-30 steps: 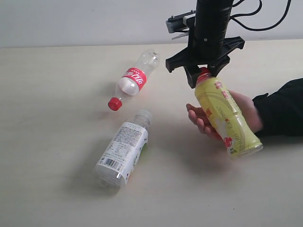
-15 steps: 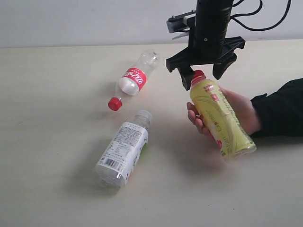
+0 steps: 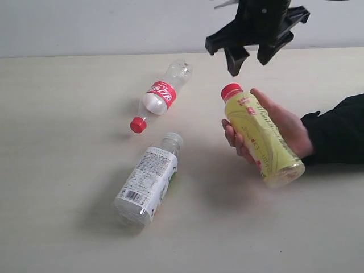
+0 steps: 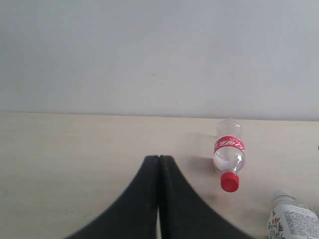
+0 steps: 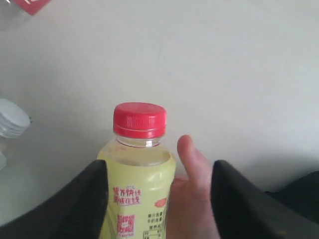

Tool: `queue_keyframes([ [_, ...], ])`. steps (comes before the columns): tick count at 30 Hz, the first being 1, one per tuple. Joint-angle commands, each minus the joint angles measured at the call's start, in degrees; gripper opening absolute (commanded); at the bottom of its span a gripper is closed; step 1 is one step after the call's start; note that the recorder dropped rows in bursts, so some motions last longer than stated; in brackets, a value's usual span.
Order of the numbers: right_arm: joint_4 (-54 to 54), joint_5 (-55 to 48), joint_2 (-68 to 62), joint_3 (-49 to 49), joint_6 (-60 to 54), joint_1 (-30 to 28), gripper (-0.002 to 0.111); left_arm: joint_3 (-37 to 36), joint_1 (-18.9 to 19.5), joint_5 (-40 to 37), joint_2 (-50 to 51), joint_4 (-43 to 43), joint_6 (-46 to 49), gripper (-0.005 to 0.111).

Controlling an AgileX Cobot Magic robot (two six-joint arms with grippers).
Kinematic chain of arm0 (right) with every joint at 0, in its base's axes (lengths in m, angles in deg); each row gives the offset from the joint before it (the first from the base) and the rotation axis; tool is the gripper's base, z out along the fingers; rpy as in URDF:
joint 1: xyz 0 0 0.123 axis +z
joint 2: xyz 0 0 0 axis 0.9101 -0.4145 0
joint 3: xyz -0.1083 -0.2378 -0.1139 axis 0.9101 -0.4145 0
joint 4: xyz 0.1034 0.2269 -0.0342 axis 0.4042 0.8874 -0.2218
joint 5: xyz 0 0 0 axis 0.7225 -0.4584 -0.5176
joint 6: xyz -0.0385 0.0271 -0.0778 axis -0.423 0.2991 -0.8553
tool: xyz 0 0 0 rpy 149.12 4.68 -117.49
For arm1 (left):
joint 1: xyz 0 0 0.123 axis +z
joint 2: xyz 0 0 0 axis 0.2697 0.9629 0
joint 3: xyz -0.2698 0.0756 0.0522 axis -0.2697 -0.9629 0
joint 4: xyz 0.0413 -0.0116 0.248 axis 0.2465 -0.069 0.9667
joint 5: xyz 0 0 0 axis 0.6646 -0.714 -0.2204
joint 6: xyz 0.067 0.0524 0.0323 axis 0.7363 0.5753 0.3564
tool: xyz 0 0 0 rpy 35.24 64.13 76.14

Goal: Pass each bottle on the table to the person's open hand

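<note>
The small yellow plastic bottle with a red cap [image 3: 261, 139] lies slantwise across the person's open hand [image 3: 287, 129] at the right of the exterior frame, cap pointing up-left, thumb alongside it. The black right gripper [image 3: 249, 63] hangs just above that cap at the top of the frame with its jaws spread and nothing between them, so this handover looks done. The black left gripper [image 4: 158, 167] has its jaws pressed together on nothing (it shows only in its own wrist view, well above the table). Two more bottles lie on their sides on the pale beige wood-grain table [image 3: 62, 227]: a clear plastic one with a red label and red cap [image 3: 161, 95] at upper centre, and a clear white-labelled one [image 3: 148, 179] below it; no fourth is in view. The yellow bottle is cradled rather than clasped, so a nudge from the jaws so close above its cap could tip it off the palm. The remaining bottles are round and look light; an off-centre pinch could roll or skid them away.
</note>
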Motion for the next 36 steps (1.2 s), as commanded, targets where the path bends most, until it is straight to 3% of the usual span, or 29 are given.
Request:
queue_keyframes([
  [1, 2.70, 0.16, 10.50, -2.91, -3.35, -0.15, 0.019, -0.19, 0.02, 0.42, 0.11, -0.29, 0.13, 0.000],
  [3, 5.29, 6.30, 20.15, -12.65, -6.65, -0.15, 0.000, -0.19, 0.02, 0.42, 0.11, -0.29, 0.13, 0.000],
  [6, 7.62, 20.66, 36.98, -30.26, -10.85, -0.15, 0.000, -0.19, 0.02, 0.42, 0.11, -0.29, 0.24, 0.000],
  [9, 7.38, 37.33, 62.20, -51.52, -13.76, -0.15, 0.000, -0.19, 0.02, 0.42, 0.11, -0.29, 0.24, 0.000],
  [12, 7.04, 43.66, 79.70, -61.52, -13.77, -0.15, 0.000, -0.19, 0.02, 0.42, 0.11, -0.29, 0.24, 0.000],
  [18, 5.96, 41.59, 99.17, -72.18, -13.77, -0.15, 0.000, -0.19, 0.02, 0.42, 0.11, -0.29, 0.24, 0.000],
  [25, 5.26, 46.67, 109.48, -75.01, -13.77, 0.75, 0.000, -0.19, 0.02, 0.42, 0.11, -0.29, 0.24, 0.000],
  [36, 4.52, 46.25, 110.68, -74.90, -13.67, 3.82, 0.000, -0.19, 0.02, 0.42, 0.01, -0.29, 0.22, 0.000],
])
